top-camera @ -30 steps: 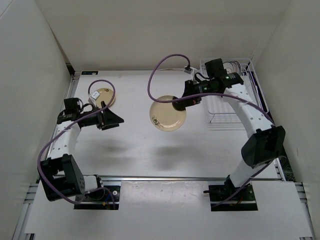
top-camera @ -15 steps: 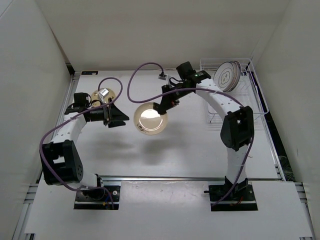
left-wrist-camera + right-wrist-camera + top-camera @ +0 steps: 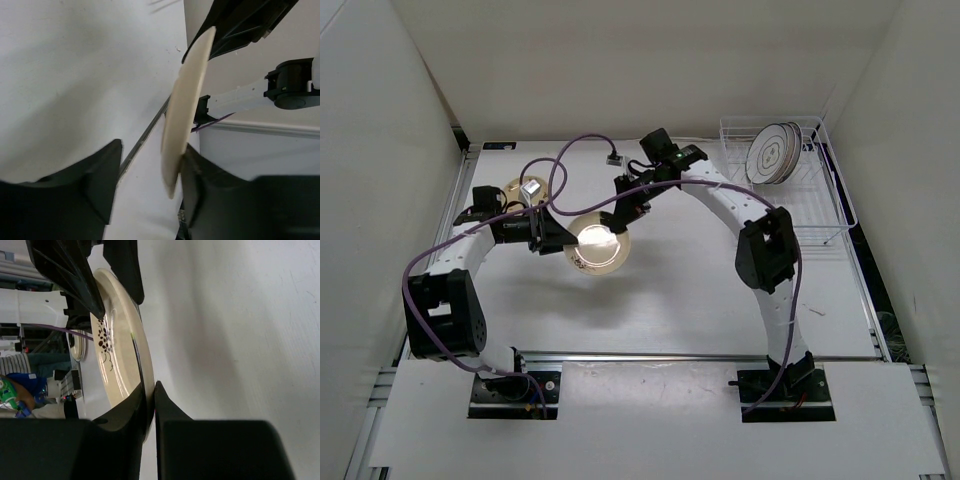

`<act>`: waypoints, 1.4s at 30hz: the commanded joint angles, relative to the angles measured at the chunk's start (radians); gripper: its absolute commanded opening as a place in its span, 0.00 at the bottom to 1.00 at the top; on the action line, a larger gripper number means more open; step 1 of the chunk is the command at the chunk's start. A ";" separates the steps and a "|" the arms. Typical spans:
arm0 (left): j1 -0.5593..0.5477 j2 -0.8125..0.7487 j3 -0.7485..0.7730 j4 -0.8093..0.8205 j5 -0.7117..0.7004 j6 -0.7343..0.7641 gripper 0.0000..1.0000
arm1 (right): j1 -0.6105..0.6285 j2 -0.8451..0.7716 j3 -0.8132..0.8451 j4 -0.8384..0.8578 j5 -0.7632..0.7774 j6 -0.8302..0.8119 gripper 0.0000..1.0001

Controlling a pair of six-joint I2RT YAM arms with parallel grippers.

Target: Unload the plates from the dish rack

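A cream plate (image 3: 598, 243) with a dark speckled sprig hangs tilted above the table's left-middle. My right gripper (image 3: 618, 212) is shut on its far rim; the right wrist view shows the rim (image 3: 120, 345) pinched between the right gripper's (image 3: 151, 385) fingers. My left gripper (image 3: 560, 237) straddles the plate's opposite edge (image 3: 187, 100). In the left wrist view the left gripper (image 3: 152, 150) is open: one finger touches the plate and the other stands apart. The white wire dish rack (image 3: 830, 215) at the back right holds upright ringed plates (image 3: 772, 152). A small tan plate (image 3: 518, 190) lies flat at the back left.
Purple cables (image 3: 582, 150) loop over the back of the table above both arms. White walls close the table on the left, back and right. A metal rail (image 3: 650, 355) runs along the near edge in front of the arm bases.
The right arm swung left, carrying the cream plate from the table's middle toward the left arm. The left gripper moved right to the plate's edge and its jaws narrowed around it.
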 commanded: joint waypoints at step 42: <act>0.264 0.445 0.609 0.107 -0.290 -0.352 0.11 | -0.370 -1.171 -0.947 -0.187 0.704 -0.293 1.00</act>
